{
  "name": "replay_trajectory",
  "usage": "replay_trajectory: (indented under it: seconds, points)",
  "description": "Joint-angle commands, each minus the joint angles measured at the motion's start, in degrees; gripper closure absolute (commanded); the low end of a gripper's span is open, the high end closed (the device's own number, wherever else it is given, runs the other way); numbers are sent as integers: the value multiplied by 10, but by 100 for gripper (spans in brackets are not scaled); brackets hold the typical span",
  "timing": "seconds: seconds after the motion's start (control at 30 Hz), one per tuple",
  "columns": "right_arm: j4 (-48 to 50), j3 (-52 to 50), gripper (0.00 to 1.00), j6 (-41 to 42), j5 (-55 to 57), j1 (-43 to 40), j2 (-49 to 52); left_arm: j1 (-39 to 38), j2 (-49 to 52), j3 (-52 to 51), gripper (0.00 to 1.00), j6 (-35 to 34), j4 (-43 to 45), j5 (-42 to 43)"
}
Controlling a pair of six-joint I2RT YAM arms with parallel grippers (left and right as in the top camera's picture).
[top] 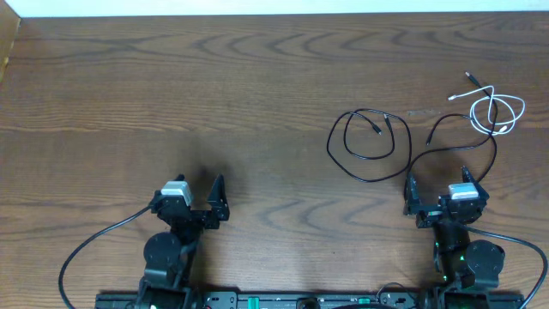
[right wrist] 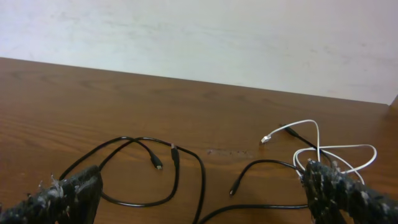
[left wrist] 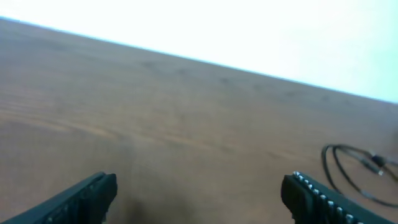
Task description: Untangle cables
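At the left, the left end effector is hovering over bare wood with its jaws spread wide and is gripping nothing. All the cables are lying on the right half of the desk. Right of centre, a thin black looped cable is lying in a loose double ring, with its small plugs sitting inside the ring. Just right of it, the right end effector is standing fully open near the desk's front edge, holding nothing. A second black cable is curving in front of it. This cable is running toward the white cable, which is looping over itself at the far right, where the two are crossing. The desk is showing dark brown wood grain. A pale wall is rising behind its far edge.
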Motion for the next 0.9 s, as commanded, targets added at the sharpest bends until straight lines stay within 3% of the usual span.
replay_trajectory:
  seconds: [0.0, 0.03, 0.07, 0.87]
  points:
    - [-2, -1, 1, -6, 3, 4, -1, 2, -29, -5, 11, 3, -28, -9]
    - [-2, -1, 1, -6, 3, 4, -1, 2, -37, -5, 11, 3, -28, -9]
    - [-2, -1, 1, -6, 3, 4, -1, 2, -39, -5, 1, 3, -26, -9]
    - [-2, -1, 1, -6, 3, 4, -1, 2, -38, -5, 2, 3, -27, -9]
